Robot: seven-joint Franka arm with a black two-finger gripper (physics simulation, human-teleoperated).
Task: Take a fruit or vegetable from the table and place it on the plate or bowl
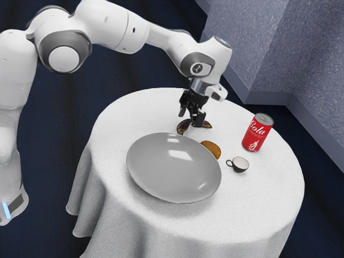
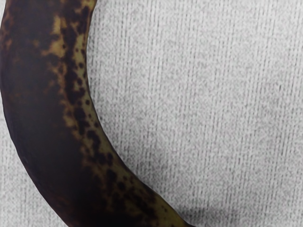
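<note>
The black two-finger hand [image 1: 193,119] is positioned directly over the dark-spotted overripe banana [image 1: 184,128]; whether it is gripped cannot be told. The banana lies on the white-clothed round worktop [image 1: 161,102], mid-frame, just above the round grey plate [image 1: 173,166].

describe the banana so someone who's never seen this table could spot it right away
Start at the round white-clothed table and find the big grey plate in its middle. Just beyond the plate's far rim, under the black gripper, lies the banana. It is curved and almost black with yellowish speckles, unlike the rounder, lighter brown lump beside the plate.
</note>
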